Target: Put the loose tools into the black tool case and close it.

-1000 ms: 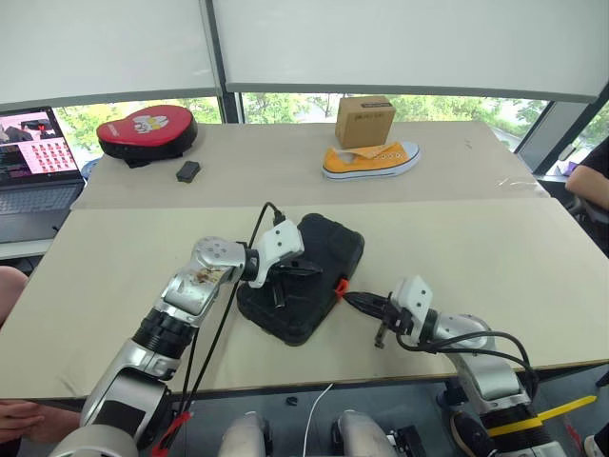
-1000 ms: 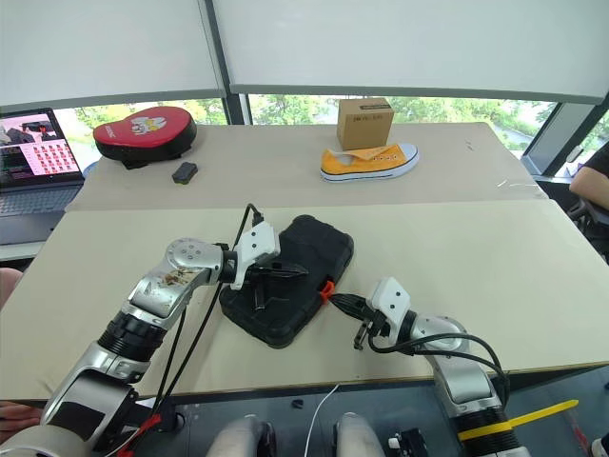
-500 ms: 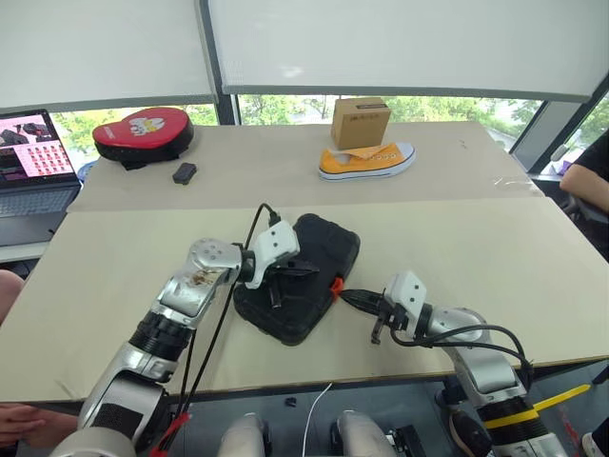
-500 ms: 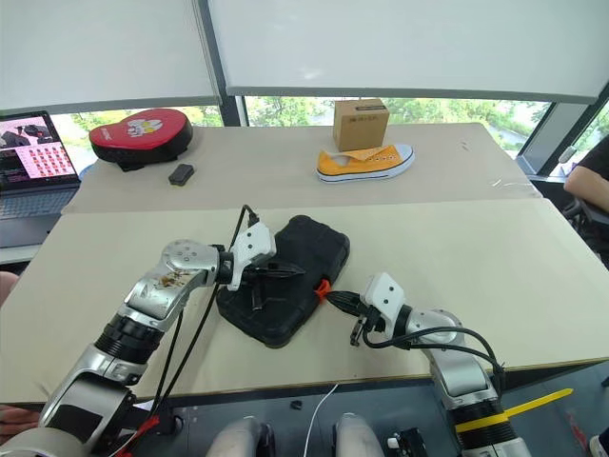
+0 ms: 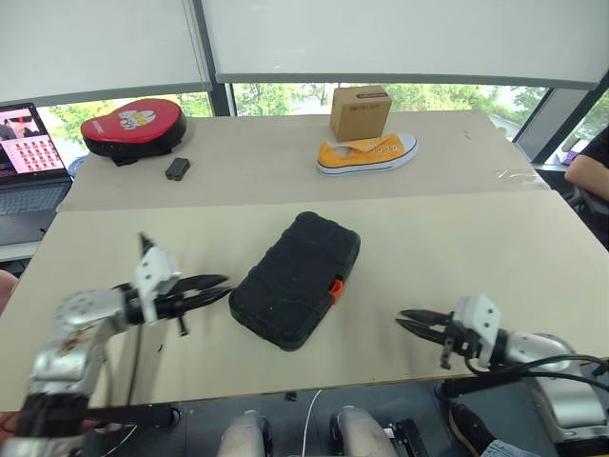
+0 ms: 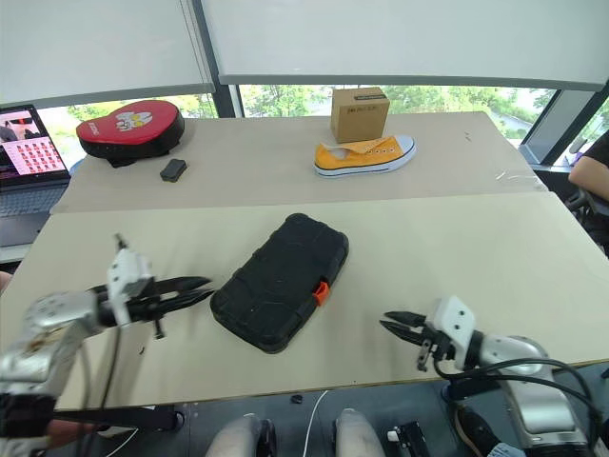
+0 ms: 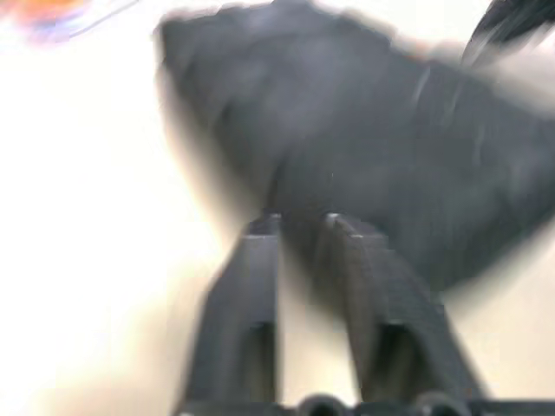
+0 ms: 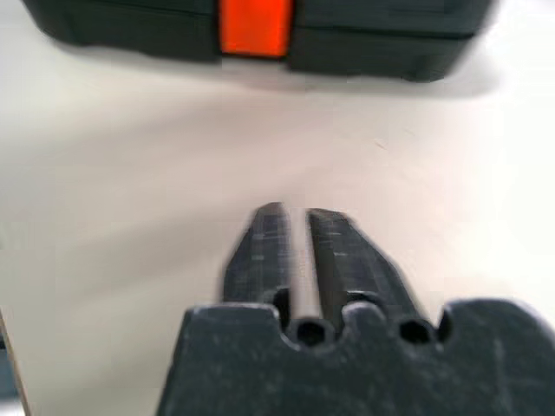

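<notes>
The black tool case (image 5: 297,279) lies shut on the near table, its orange latch (image 5: 335,288) on the side facing my right arm. My left gripper (image 5: 221,286) hovers just left of the case, pointing at it, fingers slightly apart with nothing between them. My right gripper (image 5: 403,320) hangs to the right of the case and nearer the table's front edge, pointing toward the latch (image 8: 254,26); a narrow gap shows between its fingers and it holds nothing. The loose tools are out of view.
On the far table sit a red-and-black padded bag (image 5: 131,125), a small black object (image 5: 177,168), a yellow shoe (image 5: 367,153) and a cardboard box (image 5: 361,111). A laptop (image 5: 24,162) stands at the left edge. A person's arm (image 5: 590,171) shows at the right edge.
Both arms have drawn outward from the case: the left gripper came off the lid to the left, the right one left the latch and moved right. Both grippers' fingers have parted a little.
</notes>
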Tool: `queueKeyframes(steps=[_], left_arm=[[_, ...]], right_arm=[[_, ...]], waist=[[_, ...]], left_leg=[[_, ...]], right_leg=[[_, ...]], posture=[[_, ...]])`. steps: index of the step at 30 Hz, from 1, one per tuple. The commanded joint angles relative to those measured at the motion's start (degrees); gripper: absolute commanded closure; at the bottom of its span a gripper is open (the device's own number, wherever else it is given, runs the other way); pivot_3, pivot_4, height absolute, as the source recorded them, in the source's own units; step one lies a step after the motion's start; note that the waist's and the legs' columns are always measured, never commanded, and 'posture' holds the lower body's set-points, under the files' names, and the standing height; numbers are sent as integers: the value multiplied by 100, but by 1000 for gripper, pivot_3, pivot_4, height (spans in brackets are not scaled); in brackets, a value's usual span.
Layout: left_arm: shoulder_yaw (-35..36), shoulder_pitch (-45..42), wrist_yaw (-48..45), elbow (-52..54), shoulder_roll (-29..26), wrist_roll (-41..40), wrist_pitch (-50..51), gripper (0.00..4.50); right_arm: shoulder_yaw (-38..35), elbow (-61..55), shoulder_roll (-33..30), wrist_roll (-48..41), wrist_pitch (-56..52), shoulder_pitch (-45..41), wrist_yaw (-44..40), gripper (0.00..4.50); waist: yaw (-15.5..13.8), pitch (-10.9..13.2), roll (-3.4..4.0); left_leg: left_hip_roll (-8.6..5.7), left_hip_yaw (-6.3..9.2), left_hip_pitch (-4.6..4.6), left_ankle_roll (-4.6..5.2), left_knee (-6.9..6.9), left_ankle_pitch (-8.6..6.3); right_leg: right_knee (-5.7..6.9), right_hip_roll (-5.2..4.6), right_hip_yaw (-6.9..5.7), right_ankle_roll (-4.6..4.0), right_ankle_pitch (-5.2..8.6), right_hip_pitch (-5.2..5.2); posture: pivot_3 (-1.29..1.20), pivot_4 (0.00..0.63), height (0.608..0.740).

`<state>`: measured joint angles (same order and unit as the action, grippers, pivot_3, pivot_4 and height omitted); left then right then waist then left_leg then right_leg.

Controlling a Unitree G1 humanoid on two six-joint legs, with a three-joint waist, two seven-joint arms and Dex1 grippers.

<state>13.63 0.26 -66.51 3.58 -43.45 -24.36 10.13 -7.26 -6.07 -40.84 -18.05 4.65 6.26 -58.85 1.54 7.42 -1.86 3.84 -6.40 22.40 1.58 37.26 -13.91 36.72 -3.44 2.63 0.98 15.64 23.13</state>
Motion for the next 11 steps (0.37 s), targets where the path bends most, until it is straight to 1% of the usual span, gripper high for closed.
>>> queueKeyframes(steps=[1,2,3,4,5,6,7,8,11], left_arm=[[803,1102,465,522,-37,120,-38,1865],[905,1309,555,602,-16,131,-33,1590],[1019,1602,684,689,44,228,-135,1083],[1097,1828,757,736,95,276,-219,844],[1170,2029,771,799,138,257,-255,366],[1240,2194,769,856,184,227,-320,76],[1286,2281,828,895,261,248,-470,0],[1314,2361,867,941,327,249,-584,0],[1280,2478,935,1005,390,368,-834,0]], right_arm=[[-328,-8,-147,-184,546,67,-292,2218],[-348,35,-165,-185,633,67,-347,1994],[-341,149,-165,-235,876,29,-537,1548],[-332,261,-147,-319,1118,-12,-752,1330],[-327,375,-143,-365,1303,-54,-908,926],[-322,475,-156,-360,1382,-96,-981,582],[-329,491,-178,-532,1124,-146,-1058,239],[-324,511,-177,-619,931,-267,-1039,16],[-263,658,-148,-669,812,-549,-1083,16]], waist=[[-36,13,-4],[-56,22,-12],[-81,32,-19],[-103,40,-22],[-125,43,-22],[-140,46,-21],[-155,48,-20],[-171,49,-18],[-178,51,-16]], left_leg=[[0,0,1,-1,0,-1],[0,-1,1,-3,0,-2],[0,-2,1,-4,0,-2],[0,-1,1,-6,0,-2],[-1,-1,2,-8,1,-1],[-2,-2,2,-9,1,-1],[-2,-5,2,-9,2,-1],[-3,-8,3,-9,1,-1],[-4,-14,5,-12,1,-2]], right_leg=[[-4,-3,-1,0,0,0],[-7,-5,-2,0,0,0],[-8,-7,-2,1,0,0],[-7,-9,-5,0,0,0],[-9,-12,-8,0,0,0],[-11,-17,-9,0,0,-1],[-14,-21,-10,-2,1,-2],[-17,-28,-13,-4,2,-1],[-16,-58,-15,-31,16,0]], posture=[[0,150,740],[0,150,740],[0,150,740],[0,150,740],[0,150,740],[0,150,740],[0,150,740],[0,150,740],[0,150,740]])
